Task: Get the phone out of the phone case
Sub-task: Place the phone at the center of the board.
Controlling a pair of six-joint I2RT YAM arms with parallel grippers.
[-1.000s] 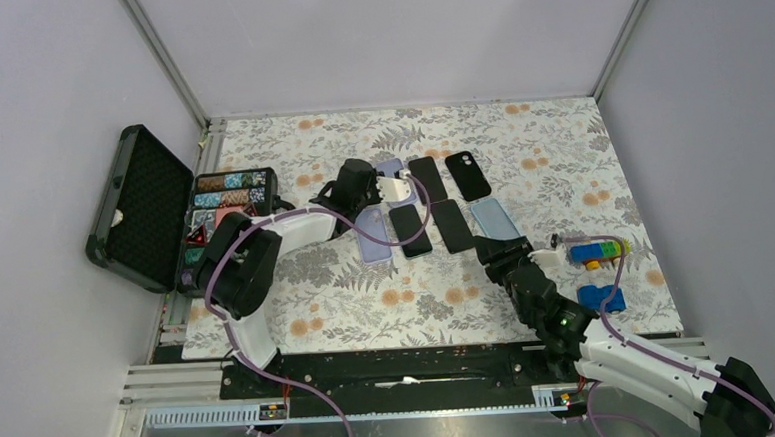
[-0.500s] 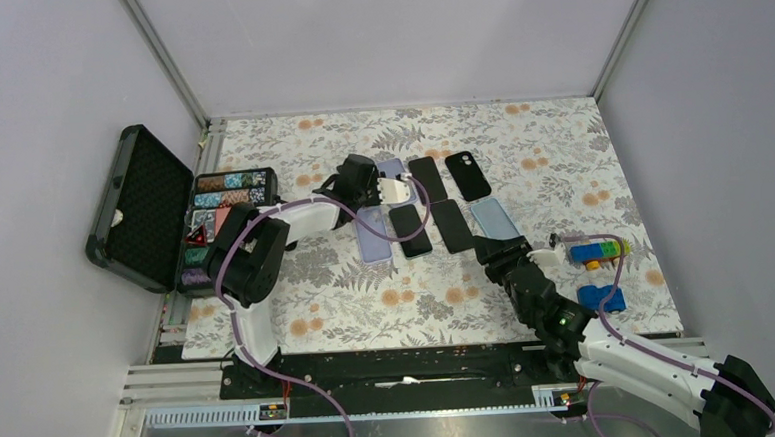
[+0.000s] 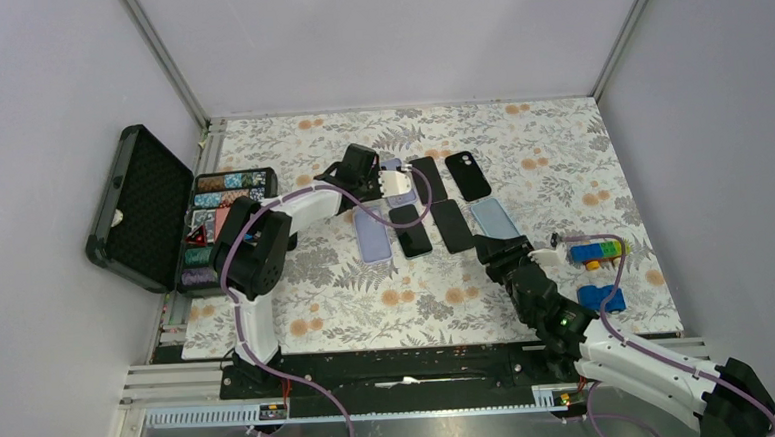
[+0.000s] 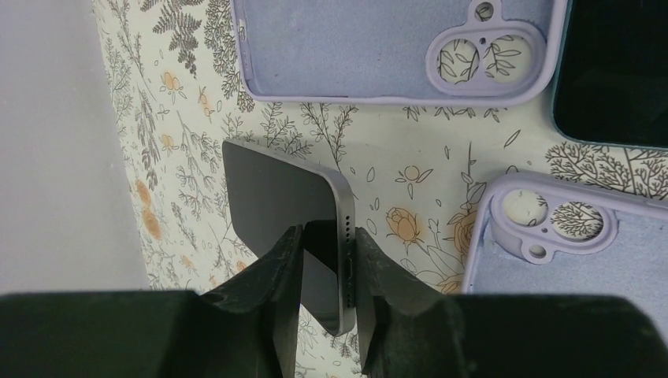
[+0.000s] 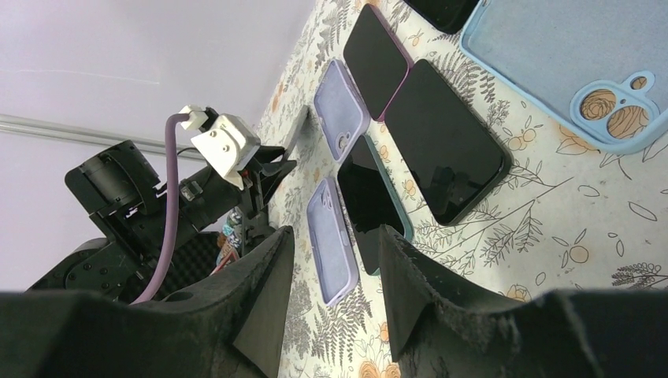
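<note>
Left arm (image 3: 298, 205) reaches far across the floral table (image 3: 551, 160), and right arm (image 3: 580, 329) lies low near the front edge. Left gripper (image 4: 327, 240) is clamped on the port end of a bare grey phone (image 4: 272, 189), which stands on edge just beside an empty lilac case (image 4: 346, 47). Right gripper (image 5: 331, 252) has its jaws apart, gripping nothing (it points at the phone rows).

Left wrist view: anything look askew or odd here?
Only the bare dark grey phone: it stands edge-on, pinched in the left pincer, while the empty lilac silicone case beyond it lies flat.

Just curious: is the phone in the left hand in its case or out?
Out. The left hand pinches a bare grey phone; an empty lilac case lies beside it.
</note>
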